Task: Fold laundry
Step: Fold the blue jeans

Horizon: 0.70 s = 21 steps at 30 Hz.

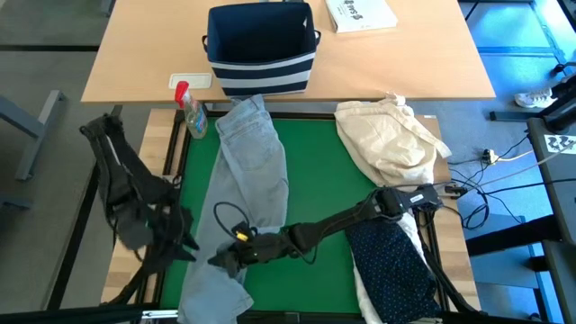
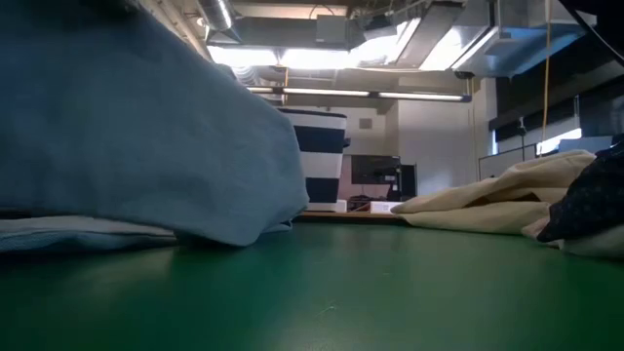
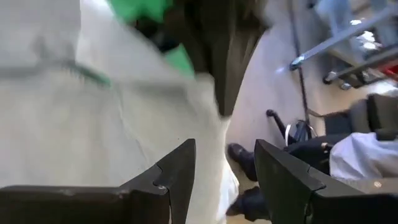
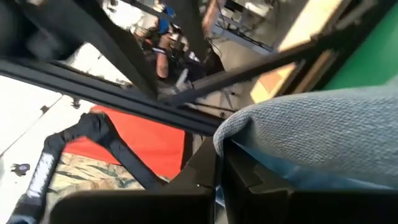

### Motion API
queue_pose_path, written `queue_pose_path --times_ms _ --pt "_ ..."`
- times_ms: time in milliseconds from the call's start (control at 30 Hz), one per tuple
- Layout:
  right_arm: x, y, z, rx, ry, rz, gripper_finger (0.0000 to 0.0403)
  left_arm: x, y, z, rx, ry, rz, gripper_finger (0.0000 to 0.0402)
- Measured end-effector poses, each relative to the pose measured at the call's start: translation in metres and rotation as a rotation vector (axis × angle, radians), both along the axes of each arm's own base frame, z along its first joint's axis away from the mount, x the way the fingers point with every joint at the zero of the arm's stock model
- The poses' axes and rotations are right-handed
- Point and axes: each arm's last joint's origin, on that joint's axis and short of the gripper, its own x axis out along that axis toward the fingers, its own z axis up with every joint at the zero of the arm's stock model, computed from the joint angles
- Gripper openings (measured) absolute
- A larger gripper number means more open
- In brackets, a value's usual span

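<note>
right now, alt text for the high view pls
The right hand grips the light grey jeans laid lengthwise on the green mat, near their lower end. The left hand sits at the mat's left edge; a navy dotted shirt lies right.

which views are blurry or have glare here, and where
Left wrist view: motion-smeared throughout; only its own fingers look crisp. Low view: the light grey jeans loom close and soft, ceiling lights blown out. Right wrist view: jeans fabric sharp, background soft. High view: evenly lit, sharp except for the moving left arm.
</note>
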Motion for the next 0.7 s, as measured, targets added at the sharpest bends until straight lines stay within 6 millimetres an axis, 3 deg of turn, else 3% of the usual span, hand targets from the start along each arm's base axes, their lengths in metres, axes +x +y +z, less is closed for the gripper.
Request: queue_pose_path --times_ms 267,467,600,700 --pt "0.004 -0.009 0.001 -0.022 -0.015 0.025 0.0006 -0.012 -0.050 -0.029 -0.014 0.036 0.239 0.0158" --pt "0.004 -0.011 0.001 -0.059 -0.024 0.036 0.0006 -0.005 -0.070 -0.052 0.019 0.085 0.310 0.0158" --pt "0.005 -0.013 0.000 -0.061 -0.017 0.032 0.0006 -0.005 -0.075 -0.052 -0.037 0.145 0.303 0.0158" --pt "0.006 -0.016 -0.004 -0.066 0.027 0.008 0.0005 -0.008 -0.078 -0.037 -0.081 0.174 0.278 0.0158"
